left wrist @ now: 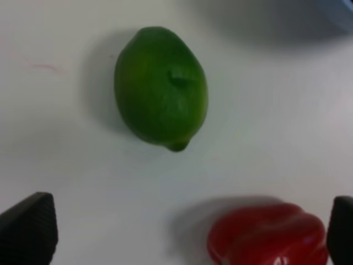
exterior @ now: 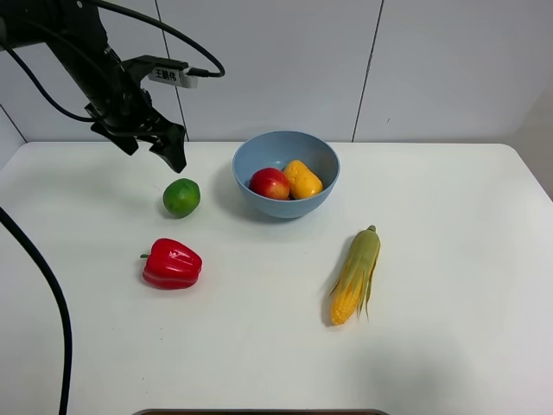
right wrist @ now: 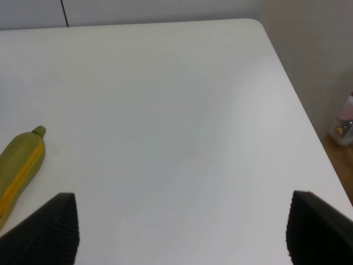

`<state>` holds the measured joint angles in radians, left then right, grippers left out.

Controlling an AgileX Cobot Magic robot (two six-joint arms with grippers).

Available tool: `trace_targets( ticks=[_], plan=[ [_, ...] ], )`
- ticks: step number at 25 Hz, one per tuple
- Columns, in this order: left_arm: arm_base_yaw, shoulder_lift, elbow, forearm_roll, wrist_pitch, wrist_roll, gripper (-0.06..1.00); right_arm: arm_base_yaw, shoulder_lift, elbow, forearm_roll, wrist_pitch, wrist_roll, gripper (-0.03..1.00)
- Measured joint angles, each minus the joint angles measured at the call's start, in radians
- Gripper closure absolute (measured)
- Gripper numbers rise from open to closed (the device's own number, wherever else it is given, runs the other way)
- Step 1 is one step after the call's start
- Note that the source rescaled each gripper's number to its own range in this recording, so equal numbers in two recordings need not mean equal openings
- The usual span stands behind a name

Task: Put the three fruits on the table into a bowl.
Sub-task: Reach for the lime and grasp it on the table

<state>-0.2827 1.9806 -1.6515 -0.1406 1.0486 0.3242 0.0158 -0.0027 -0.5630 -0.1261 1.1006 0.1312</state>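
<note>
The green lime (exterior: pixel 181 197) lies on the white table (exterior: pixel 449 225), left of the light-blue bowl (exterior: pixel 286 137). Inside the bowl rest the red fruit (exterior: pixel 270 183) and the yellow-orange fruit (exterior: pixel 302 179). My left gripper (exterior: pixel 154 149) hovers open just behind and above the lime. In the left wrist view the lime (left wrist: pixel 161 87) lies beyond the left gripper (left wrist: pixel 185 234), whose fingertips (left wrist: pixel 27 229) stand wide apart and hold nothing. The right gripper (right wrist: pixel 182 232) is open over bare table (right wrist: pixel 165 110). It does not show in the exterior view.
A red bell pepper (exterior: pixel 172 264) lies in front of the lime and shows in the left wrist view as well (left wrist: pixel 267 234). A corn cob (exterior: pixel 355 275) with green husk lies in front of and right of the bowl; its tip (right wrist: pixel 19 165) shows beside the right gripper.
</note>
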Motion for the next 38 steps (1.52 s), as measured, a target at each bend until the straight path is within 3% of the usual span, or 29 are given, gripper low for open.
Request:
trace_targets(
  ticks=[14, 38],
  plan=[
    [-0.003, 0.134, -0.001, 0.005, -0.152, 0.002, -0.06, 0.000, 0.000, 0.000, 0.000, 0.000, 0.000, 0.48],
    [-0.003, 0.288, -0.002, 0.004, -0.257, 0.000, -0.06, 0.000, 0.000, 0.000, 0.000, 0.000, 0.000, 0.48]
  ],
)
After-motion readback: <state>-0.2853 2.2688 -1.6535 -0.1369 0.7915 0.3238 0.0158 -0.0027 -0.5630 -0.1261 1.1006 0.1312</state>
